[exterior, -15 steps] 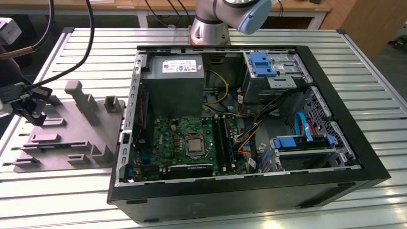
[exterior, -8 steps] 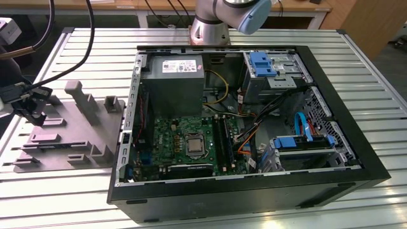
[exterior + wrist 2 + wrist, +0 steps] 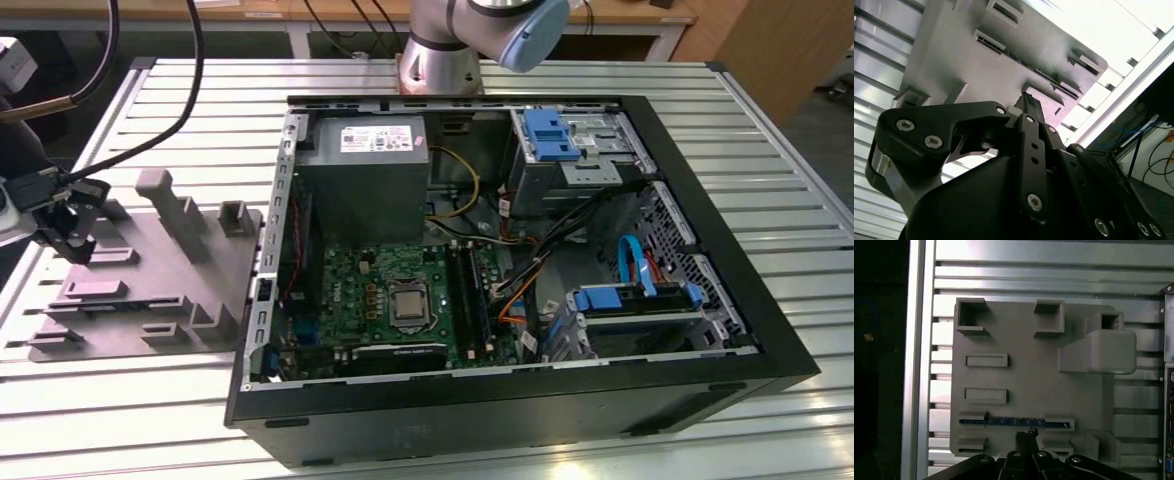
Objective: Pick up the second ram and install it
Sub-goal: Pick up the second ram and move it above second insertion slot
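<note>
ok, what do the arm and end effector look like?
The arm has a silvery-grey base section and a light-blue joint cap. The end effector is matte black, its link bars dotted with silver screw heads. Black cables trail toward it in the exterior view.

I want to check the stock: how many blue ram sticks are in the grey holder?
1. The ram stands on edge in the grey holder's slot nearest the claw.

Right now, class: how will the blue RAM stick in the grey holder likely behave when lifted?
The RAM stick looks thin and flat, so probably light and stiff. It stands on edge between the grey holder's supports, so it may bind if pulled crooked. Being a bare circuit board, it is likely fragile.
</note>
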Robot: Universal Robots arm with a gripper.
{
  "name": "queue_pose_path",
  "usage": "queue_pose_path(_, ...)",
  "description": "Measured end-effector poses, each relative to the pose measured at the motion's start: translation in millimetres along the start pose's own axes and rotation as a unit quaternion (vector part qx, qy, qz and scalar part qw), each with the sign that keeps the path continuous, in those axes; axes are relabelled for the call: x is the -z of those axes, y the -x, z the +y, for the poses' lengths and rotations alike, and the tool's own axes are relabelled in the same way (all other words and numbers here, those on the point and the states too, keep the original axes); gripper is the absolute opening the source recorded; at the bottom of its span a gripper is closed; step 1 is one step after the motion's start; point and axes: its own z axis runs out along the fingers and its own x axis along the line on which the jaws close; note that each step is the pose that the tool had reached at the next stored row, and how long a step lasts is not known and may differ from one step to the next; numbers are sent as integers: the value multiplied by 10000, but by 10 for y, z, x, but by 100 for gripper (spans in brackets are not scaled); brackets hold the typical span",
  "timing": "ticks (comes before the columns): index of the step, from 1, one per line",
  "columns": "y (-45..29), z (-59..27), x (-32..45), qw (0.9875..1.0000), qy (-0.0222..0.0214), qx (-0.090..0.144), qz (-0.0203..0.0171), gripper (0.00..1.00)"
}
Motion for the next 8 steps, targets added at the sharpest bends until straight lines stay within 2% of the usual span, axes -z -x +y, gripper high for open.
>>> queue_pose_path(4, -1, 0, -3, 9996, -1, 267, 7, 10)
queue_pose_path(8, -2, 0, -7, 9985, -2, 550, 15, 10)
